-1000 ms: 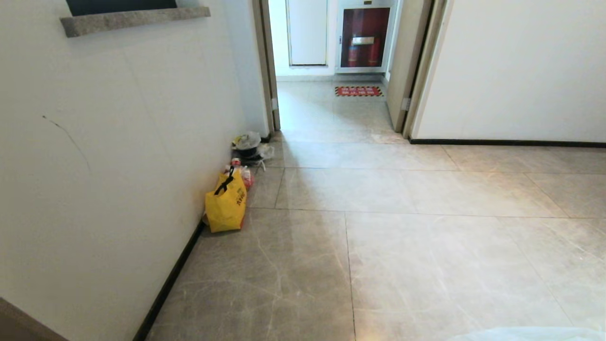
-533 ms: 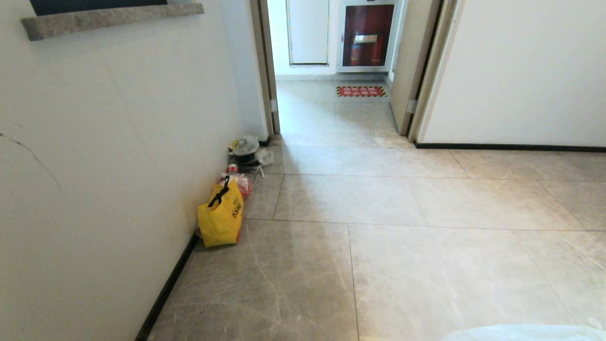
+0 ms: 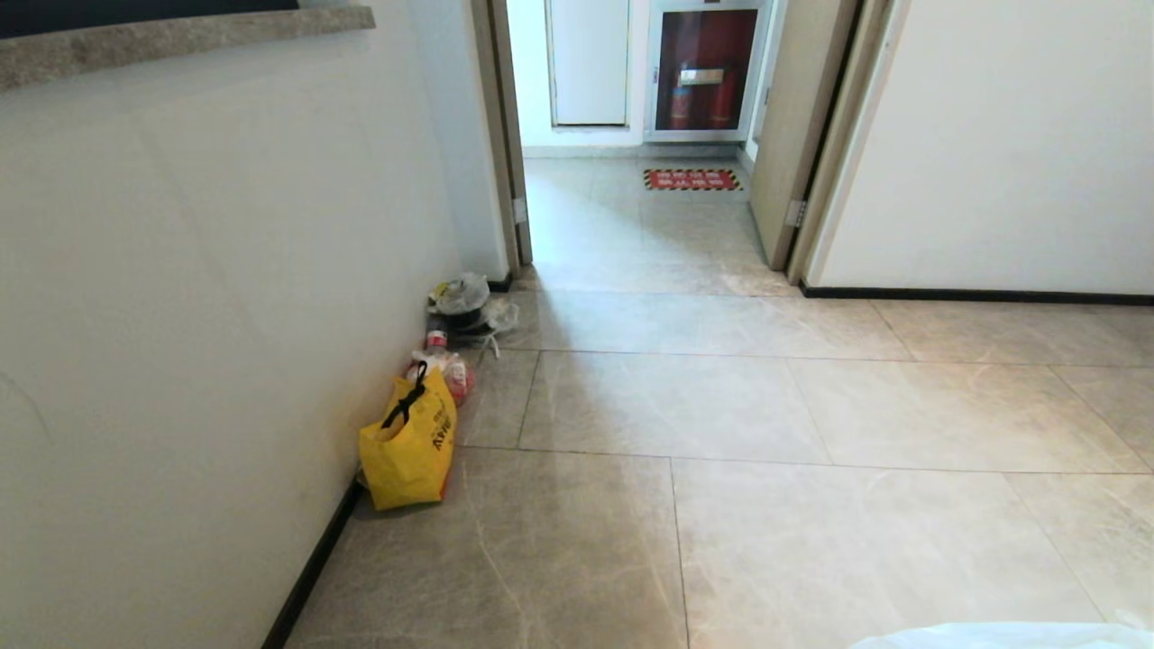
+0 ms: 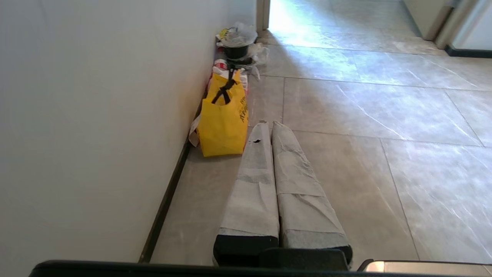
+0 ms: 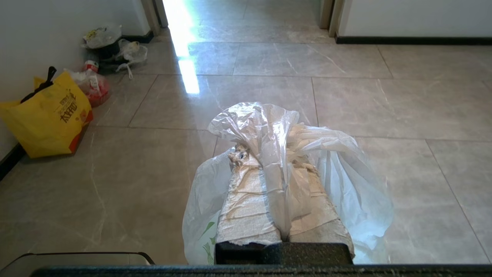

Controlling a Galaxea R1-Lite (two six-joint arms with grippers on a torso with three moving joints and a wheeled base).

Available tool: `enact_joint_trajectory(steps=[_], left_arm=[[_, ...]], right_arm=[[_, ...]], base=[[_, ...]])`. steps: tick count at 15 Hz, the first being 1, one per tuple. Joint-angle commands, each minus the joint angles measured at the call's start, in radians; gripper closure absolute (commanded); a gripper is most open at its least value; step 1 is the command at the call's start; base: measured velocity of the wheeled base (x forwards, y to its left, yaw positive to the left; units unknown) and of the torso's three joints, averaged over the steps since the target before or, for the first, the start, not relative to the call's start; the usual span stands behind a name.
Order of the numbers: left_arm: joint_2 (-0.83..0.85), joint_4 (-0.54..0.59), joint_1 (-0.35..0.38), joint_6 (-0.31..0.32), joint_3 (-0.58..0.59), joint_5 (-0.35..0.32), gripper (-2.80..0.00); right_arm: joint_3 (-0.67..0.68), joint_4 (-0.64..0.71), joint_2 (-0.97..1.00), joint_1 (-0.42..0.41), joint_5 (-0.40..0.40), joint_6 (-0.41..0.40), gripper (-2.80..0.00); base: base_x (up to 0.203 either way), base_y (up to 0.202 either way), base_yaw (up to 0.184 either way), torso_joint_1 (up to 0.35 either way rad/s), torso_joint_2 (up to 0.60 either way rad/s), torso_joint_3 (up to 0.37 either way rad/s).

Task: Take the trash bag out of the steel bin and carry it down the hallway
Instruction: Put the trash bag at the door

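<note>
Along left wall: yellow bag (image 3: 407,448), rubbish pile (image 3: 464,306) | right fingers (image 5: 269,152) clamp trash bag (image 5: 346,181) | left fingers (image 4: 269,125) closed, empty

Building corridor, apartment or office block by the look of it. The hallway (image 3: 811,505) has glossy beige-grey marbled tiles, white walls, black baseboard (image 3: 974,294). Open doorway (image 3: 631,135) ahead; beyond it a glass-fronted cabinet (image 3: 706,70) with red extinguishers and a red hazard-striped floor mat (image 3: 692,179) in front of it. Left of the doorway, rubbish sits along the wall: yellow bag (image 3: 407,443), small bags behind it.
</note>
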Motion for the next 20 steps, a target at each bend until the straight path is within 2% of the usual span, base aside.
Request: enact_joint_trajectory(steps=[1, 20], left_arm=[[0.0, 0.0, 0.0, 0.0, 0.0, 0.0, 0.0], [0.0, 0.0, 0.0, 0.0, 0.0, 0.0, 0.0]], right_arm=[[0.001, -0.001, 0.0, 0.0, 0.0, 0.0, 0.0], [0.0, 0.0, 0.001, 0.0, 0.0, 0.0, 0.0]], base=[[0.193, 0.0, 0.0, 0.002, 0.0, 0.002], [0.191, 0.0, 0.002, 0.003, 0.0, 0.002]])
